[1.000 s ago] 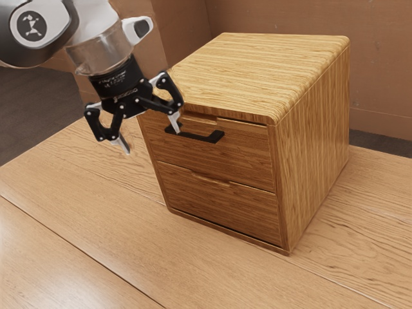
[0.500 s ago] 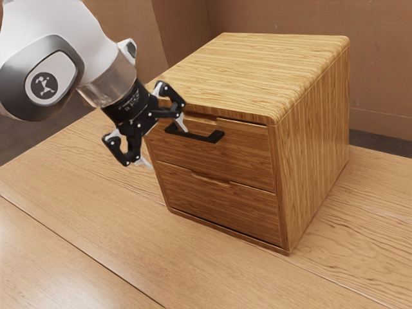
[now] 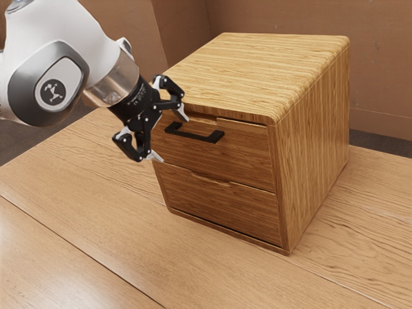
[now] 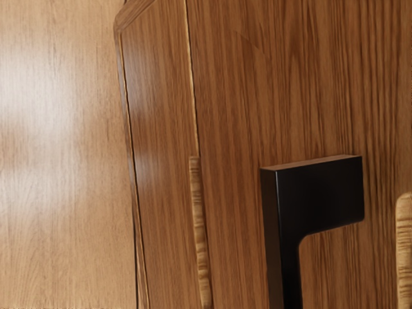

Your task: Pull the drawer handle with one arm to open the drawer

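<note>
Hovering wide open and empty at one end of the black handle [image 3: 194, 133] on the shut top drawer [image 3: 222, 153] of the cabinet [image 3: 309, 148] near the worktop's [image 3: 96, 244] far edge, the gripper [image 3: 170, 138] may close off-centre and slip off the bar when pulling.

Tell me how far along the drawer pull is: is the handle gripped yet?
Done: the approach, since the gripper sits at the cabinet's front corner, by the end of the black handle on the exterior view's left. In hand: lining up; it is open and not closed on the handle. Left: grasping and pulling; the top drawer looks shut, flush with the lower drawer.
</note>
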You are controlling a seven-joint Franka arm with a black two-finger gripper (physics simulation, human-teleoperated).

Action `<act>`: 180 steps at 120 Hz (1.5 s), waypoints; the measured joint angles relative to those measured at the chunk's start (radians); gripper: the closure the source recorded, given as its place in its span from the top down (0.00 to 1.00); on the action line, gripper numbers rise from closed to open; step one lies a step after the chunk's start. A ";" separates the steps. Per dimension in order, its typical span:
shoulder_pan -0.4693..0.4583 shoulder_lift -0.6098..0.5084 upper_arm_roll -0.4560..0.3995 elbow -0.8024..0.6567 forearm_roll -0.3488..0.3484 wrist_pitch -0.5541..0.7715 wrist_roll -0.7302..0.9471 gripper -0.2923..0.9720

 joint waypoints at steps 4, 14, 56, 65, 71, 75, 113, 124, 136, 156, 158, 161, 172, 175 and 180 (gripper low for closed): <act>0.000 0.001 0.000 -0.001 0.000 0.004 -0.008 0.77; -0.003 -0.002 -0.006 -0.025 -0.001 0.019 -0.027 0.77; -0.010 0.000 -0.014 -0.053 0.000 0.047 -0.089 0.77; -0.010 -0.002 -0.014 -0.059 0.000 0.049 -0.100 0.77; -0.010 -0.005 -0.014 -0.064 0.000 0.048 -0.106 0.76; -0.009 -0.007 -0.013 -0.066 0.000 0.047 -0.110 0.76; -0.010 -0.010 -0.012 -0.072 0.001 0.043 -0.145 0.72; -0.010 -0.012 -0.013 -0.072 0.001 0.040 -0.152 0.65; 0.000 -0.014 -0.028 -0.072 0.006 0.031 -0.159 0.53; 0.099 -0.032 -0.143 -0.073 0.018 0.014 -0.168 0.32; 0.106 -0.033 -0.151 -0.073 0.018 0.014 -0.169 0.30; 0.116 -0.035 -0.164 -0.073 0.019 0.013 -0.170 0.28; 0.148 -0.045 -0.204 -0.077 0.021 0.010 -0.174 0.22; 0.151 -0.049 -0.209 -0.081 0.021 0.010 -0.176 0.21; 0.154 -0.059 -0.217 -0.089 0.021 0.010 -0.178 0.20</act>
